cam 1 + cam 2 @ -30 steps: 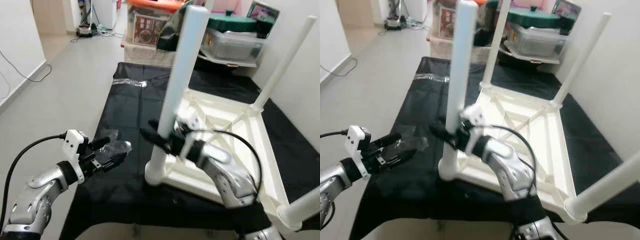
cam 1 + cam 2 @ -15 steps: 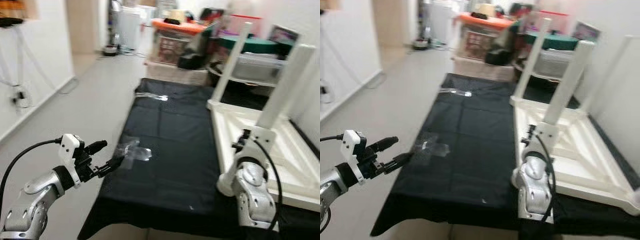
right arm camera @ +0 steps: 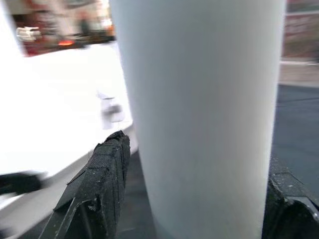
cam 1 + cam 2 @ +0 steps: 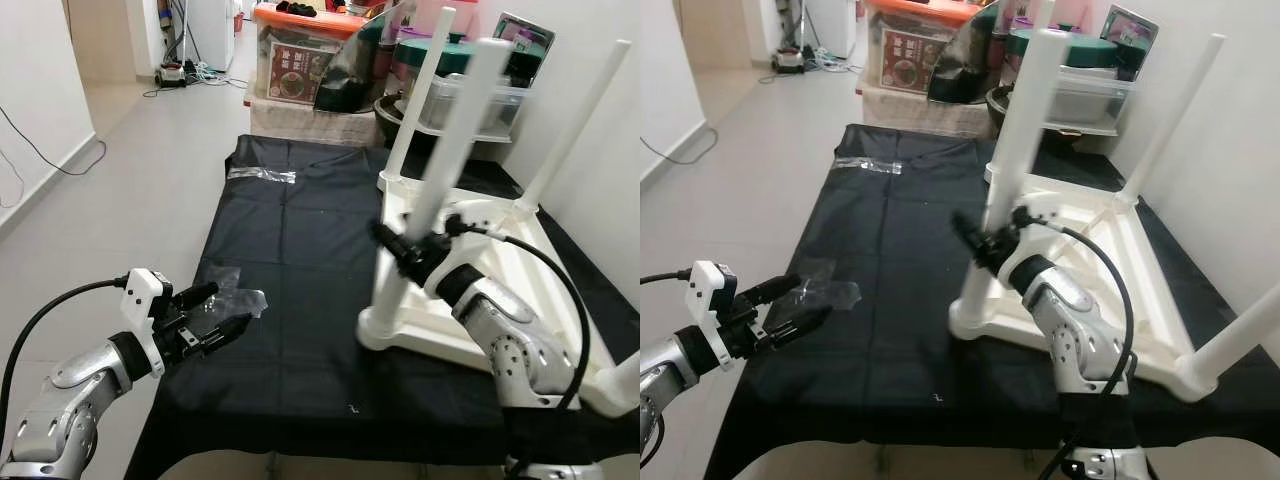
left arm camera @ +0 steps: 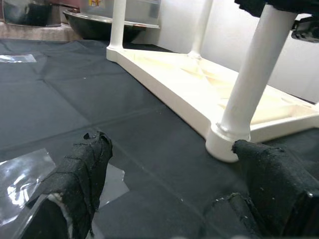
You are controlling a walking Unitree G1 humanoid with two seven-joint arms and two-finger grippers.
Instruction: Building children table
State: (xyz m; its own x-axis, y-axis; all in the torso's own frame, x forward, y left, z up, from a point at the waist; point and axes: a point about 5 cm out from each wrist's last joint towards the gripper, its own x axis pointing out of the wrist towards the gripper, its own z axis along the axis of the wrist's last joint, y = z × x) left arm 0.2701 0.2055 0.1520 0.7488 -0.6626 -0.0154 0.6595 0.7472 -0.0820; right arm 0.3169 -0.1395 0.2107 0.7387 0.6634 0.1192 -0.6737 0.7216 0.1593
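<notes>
The right arm reaches forward with the elbow bent, and the right gripper (image 4: 405,252) has its fingers (image 3: 99,186) set on either side of a white leg (image 4: 440,170), closed around it low on its length. That leg stands upright at the near corner of the children's table (image 4: 480,270), which lies upside down on a black sheet (image 4: 290,260) with its other legs pointing up. The left arm stretches forward from the lower left, forearm nearly level. The left gripper (image 4: 212,312) hovers just above the sheet with its fingers (image 5: 82,172) spread apart and nothing between them.

The left wrist view looks between those fingers: a crinkled piece of clear plastic (image 5: 25,174) lies on the sheet directly under one finger, and beyond the other fingertip the gripped leg meets its round socket at the frame's corner. The right wrist view shows the leg's smooth, plain white surface between the two black fingers. The underside of the table is cream-white with crossed ribs. Storage boxes (image 4: 300,60) stand beyond the sheet's far end.
</notes>
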